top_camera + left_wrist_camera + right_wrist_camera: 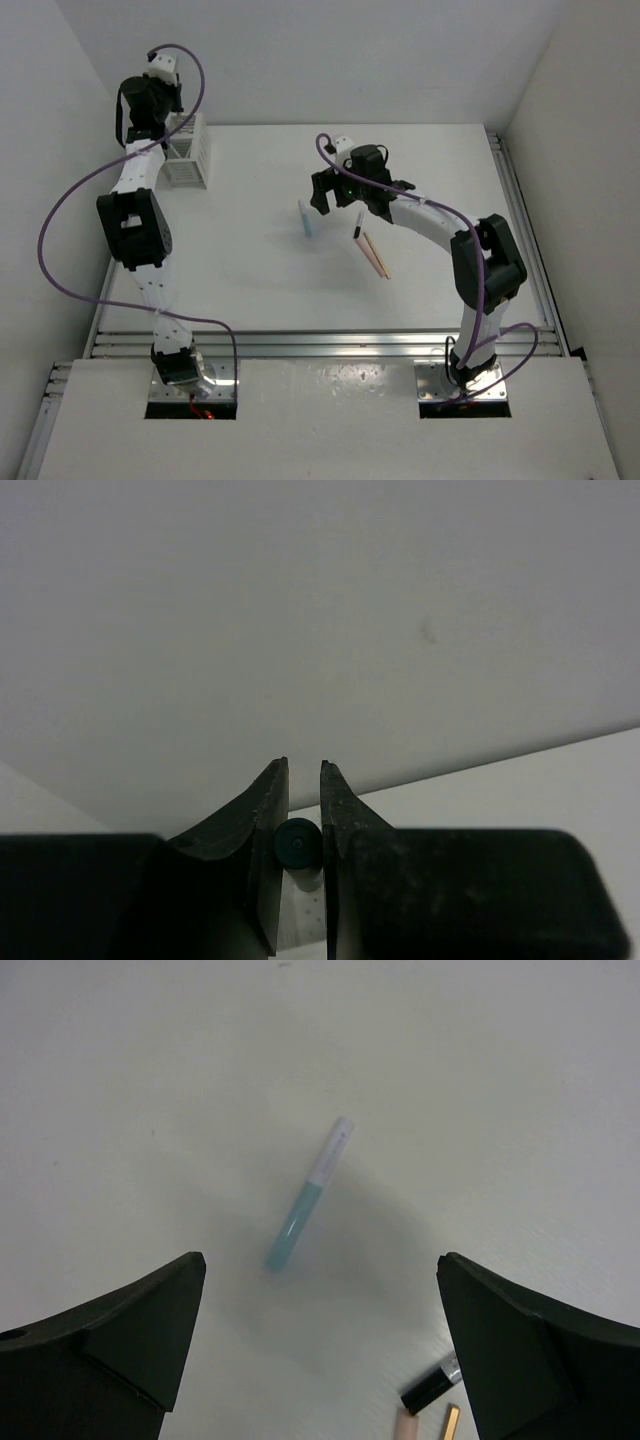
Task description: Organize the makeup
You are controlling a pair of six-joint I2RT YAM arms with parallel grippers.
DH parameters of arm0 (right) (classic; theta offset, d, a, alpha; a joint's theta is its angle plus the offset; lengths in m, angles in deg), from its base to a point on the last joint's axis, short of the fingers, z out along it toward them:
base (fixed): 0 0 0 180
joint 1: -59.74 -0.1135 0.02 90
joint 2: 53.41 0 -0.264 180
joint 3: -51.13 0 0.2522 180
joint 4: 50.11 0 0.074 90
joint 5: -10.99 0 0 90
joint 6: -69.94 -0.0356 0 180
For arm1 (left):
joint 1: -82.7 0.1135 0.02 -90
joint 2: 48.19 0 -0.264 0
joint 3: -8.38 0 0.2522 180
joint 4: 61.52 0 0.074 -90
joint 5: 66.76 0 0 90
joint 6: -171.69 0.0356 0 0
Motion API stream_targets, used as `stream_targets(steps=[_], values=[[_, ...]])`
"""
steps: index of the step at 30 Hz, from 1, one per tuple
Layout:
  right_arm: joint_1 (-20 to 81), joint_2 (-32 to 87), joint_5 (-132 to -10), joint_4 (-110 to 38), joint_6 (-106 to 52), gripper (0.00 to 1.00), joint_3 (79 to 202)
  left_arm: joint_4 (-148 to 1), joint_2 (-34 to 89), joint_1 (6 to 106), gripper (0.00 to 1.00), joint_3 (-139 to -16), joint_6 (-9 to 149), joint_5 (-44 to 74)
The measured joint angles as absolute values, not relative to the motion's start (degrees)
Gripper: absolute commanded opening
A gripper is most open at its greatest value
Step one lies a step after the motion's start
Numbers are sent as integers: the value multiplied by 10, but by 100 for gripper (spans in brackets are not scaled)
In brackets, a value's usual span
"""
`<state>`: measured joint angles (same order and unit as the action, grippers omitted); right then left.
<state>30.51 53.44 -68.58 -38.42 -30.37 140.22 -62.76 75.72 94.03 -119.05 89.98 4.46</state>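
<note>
My left gripper [305, 767] is shut on a dark green-capped makeup stick [297, 842], seen end-on between the fingers. In the top view it [168, 128] hangs over the white slatted box [190, 152] at the far left. My right gripper [320, 1260] is open and empty above the table, just short of a light blue stick [308, 1195] lying flat. In the top view this gripper [335, 200] is beside the blue stick [306, 218]. A black stick [357, 229] and a peach-pink stick [375, 253] lie to its right.
The black stick's cap [432, 1384], the peach-pink stick's end [407, 1425] and a thin gold piece [452, 1422] lie by my right finger. White walls close the table at the back and both sides. A metal rail [320, 342] runs along the near edge.
</note>
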Motion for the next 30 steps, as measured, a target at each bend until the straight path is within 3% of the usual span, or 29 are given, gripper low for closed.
stream_targets(steps=[10,12,14,17,18,21,22,24,26,30], values=[[309,535,-695,-330,-288,100,1402,-549,876,939,0,-1208,934,111],[311,535,-699,-322,-286,100,1402,-546,879,939,20,-1206,939,120],[312,535,-702,-315,-281,100,1402,-535,879,941,50,-1206,945,128],[313,535,-711,-304,-275,100,1402,-526,878,942,70,-1206,950,129],[315,535,-714,-297,-275,98,1402,-527,878,943,73,-1206,950,126],[321,535,-726,-256,-278,71,1408,-537,875,944,78,-1206,944,111],[326,535,-729,-237,-282,50,1413,-543,872,944,78,-1206,942,106],[338,535,-739,-201,-290,33,1422,-563,861,944,78,-1206,937,97],[349,535,-753,-172,-296,25,1424,-593,842,943,78,-1206,937,90],[364,535,-779,-128,-302,25,1408,-648,772,936,78,-1178,953,87]])
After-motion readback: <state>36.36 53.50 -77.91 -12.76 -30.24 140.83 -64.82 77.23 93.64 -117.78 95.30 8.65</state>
